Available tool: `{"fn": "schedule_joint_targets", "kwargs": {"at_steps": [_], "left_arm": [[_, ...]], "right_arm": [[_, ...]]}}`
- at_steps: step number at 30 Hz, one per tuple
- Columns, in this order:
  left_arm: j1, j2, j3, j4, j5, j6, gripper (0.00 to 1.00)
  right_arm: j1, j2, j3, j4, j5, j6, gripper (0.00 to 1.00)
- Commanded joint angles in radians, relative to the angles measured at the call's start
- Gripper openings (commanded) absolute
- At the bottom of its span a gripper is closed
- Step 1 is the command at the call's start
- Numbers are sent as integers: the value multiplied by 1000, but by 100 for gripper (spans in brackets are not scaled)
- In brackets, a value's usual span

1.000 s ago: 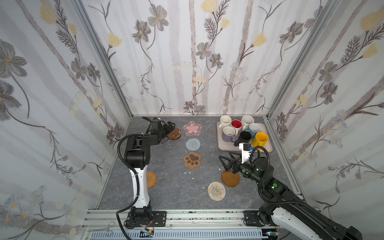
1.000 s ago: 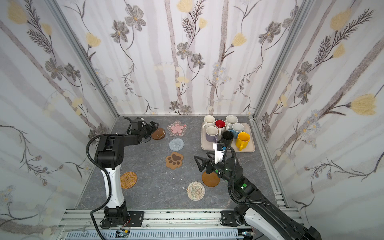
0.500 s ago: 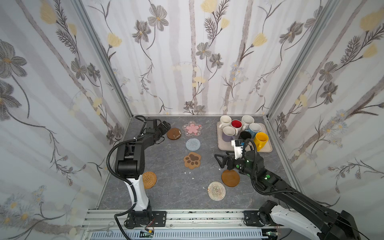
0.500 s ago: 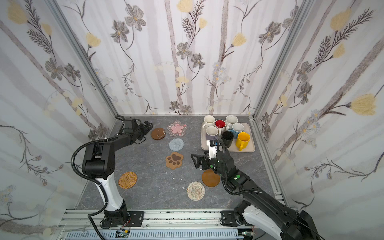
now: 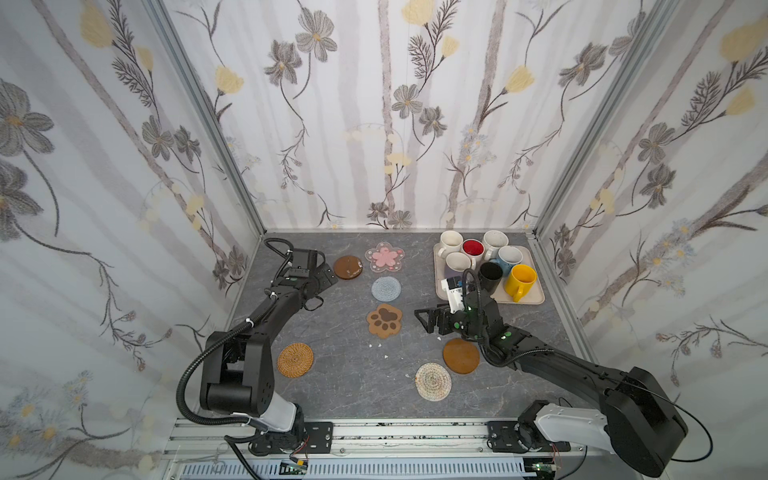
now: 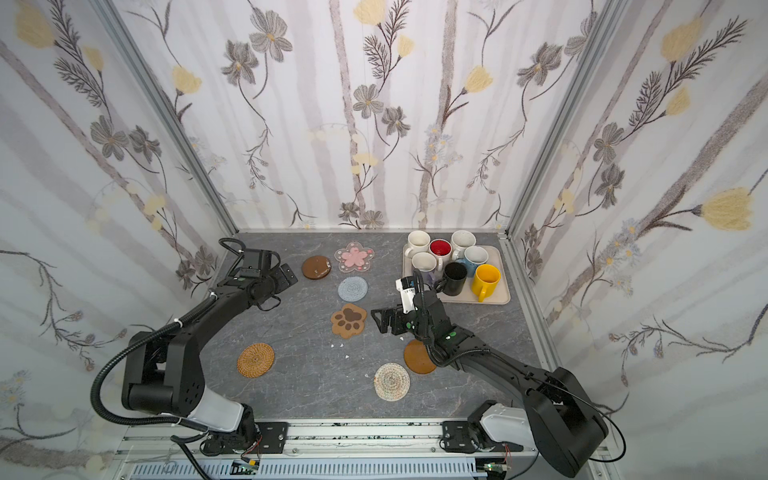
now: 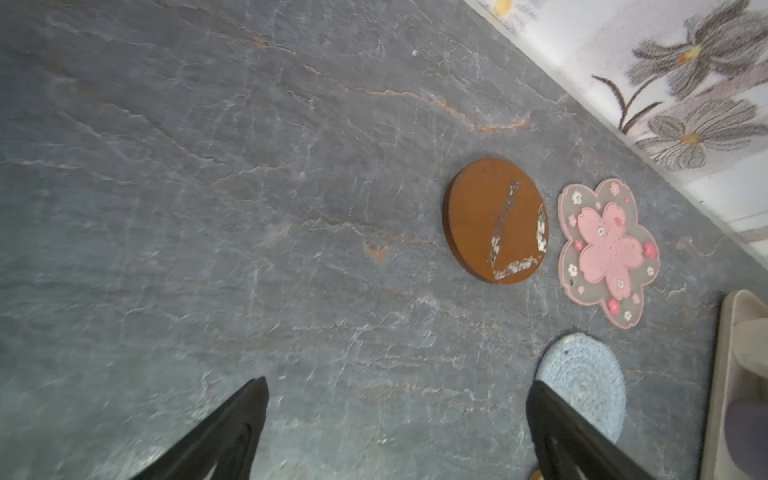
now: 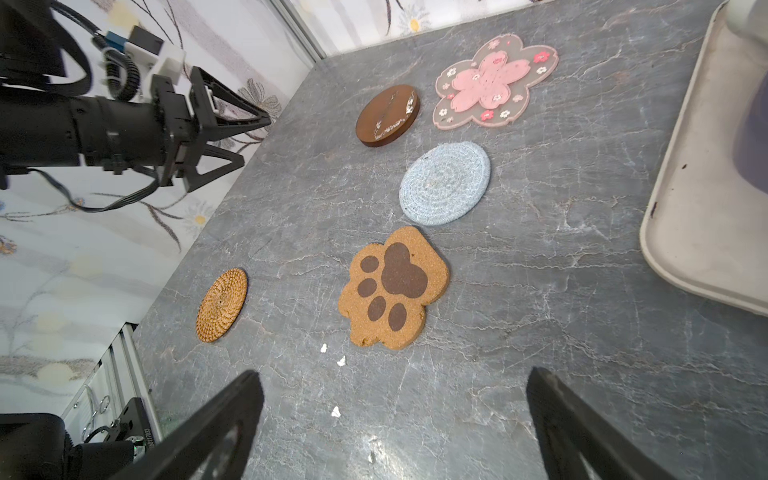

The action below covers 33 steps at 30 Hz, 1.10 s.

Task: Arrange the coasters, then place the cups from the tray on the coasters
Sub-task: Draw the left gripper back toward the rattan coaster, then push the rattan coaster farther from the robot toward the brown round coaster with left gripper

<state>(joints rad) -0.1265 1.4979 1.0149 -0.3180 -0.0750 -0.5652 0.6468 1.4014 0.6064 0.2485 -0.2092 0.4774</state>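
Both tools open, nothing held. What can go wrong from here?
1. On the tray, the black mug stands crowded by the light blue mug and the yellow mug. The open right tool may knock a neighbour when it reaches in.
2. The near brown disc and the pale woven coaster lie almost touching, so mugs set on them could clash.

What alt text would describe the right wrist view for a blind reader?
Five coasters lie apart on a grey table: pink flower, brown disc, grey-blue woven round, tan paw, orange rattan round. The open right hand frames the foreground; a beige tray edges in.
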Motion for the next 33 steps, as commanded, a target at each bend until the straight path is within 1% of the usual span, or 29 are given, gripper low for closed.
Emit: {"fn": "schedule_joint_targets", "kwargs": {"at_steps": [1, 5, 8, 15, 21, 24, 26, 29, 30, 33], "left_arm": [[-16, -74, -47, -154, -108, 35, 100], [-39, -151, -123, -202, -82, 22, 100], [-41, -169, -175, -206, -41, 1, 100], [-41, -173, -237, -228, 3, -50, 80], [-53, -159, -279, -250, -10, -72, 71], [-63, -174, -310, -272, -55, -91, 67], [-74, -194, -304, -284, -77, -107, 60], [-76, -209, -308, -307, -101, -138, 45], [-80, -208, -308, -315, -110, -151, 40], [-82, -198, -325, -323, -83, -203, 20]], "right_arm": [[-1, 23, -9, 78, -30, 14, 100], [-1, 22, -27, 88, -32, 27, 100], [-2, 13, -31, 81, -27, 31, 100], [-5, 20, -24, 46, -6, 18, 100], [-7, 38, -16, 35, -16, 15, 100], [-7, 43, -11, 30, -16, 12, 100], [-7, 44, -11, 28, -19, 13, 100], [-7, 41, -10, 25, -26, 13, 100], [-7, 38, -9, 25, -26, 13, 100], [-7, 34, -11, 25, -22, 13, 100]]}}
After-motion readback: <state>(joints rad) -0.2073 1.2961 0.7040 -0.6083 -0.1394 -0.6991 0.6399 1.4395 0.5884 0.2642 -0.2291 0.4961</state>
